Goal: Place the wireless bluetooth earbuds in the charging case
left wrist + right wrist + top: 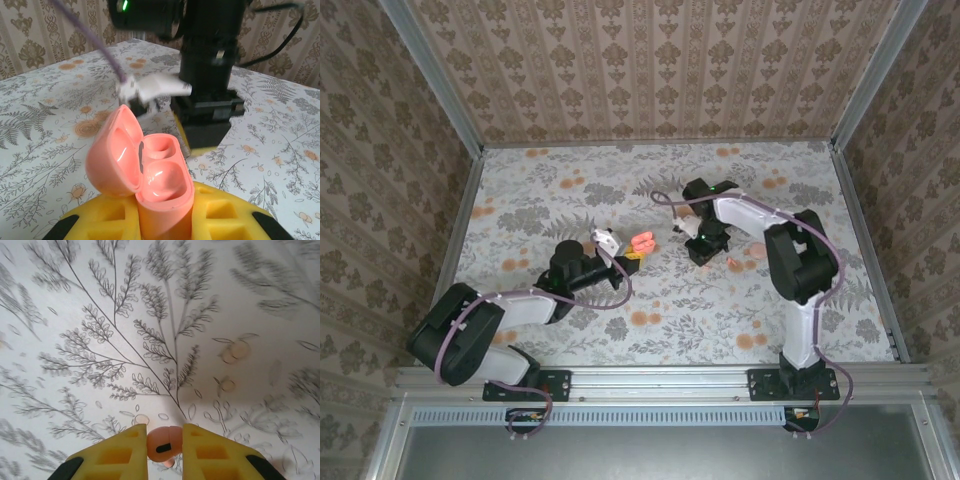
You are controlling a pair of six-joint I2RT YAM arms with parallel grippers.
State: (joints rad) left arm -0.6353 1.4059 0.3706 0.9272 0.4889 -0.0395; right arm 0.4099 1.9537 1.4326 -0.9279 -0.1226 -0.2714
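Observation:
The salmon-pink charging case (pixel 162 200) stands upright with its lid (pixel 112 152) swung open to the left. My left gripper (pixel 165 212) is shut on the case body between its yellow fingers. The near socket and the far socket (pixel 159 144) look empty. In the top view the case (pixel 642 243) is at the table's middle, at the tip of my left gripper (pixel 630 256). My right gripper (pixel 165 440) is shut on one earbud (pixel 163 444), just above the tablecloth. From above, my right gripper (pixel 704 252) points down, right of the case.
The flowered tablecloth (pixel 570 200) covers the table, with flat orange printed spots (pixel 642 318) scattered on it. Patterned walls and metal rails (pixel 470 210) close in three sides. The black body of the right arm (pixel 207 100) stands close behind the open case.

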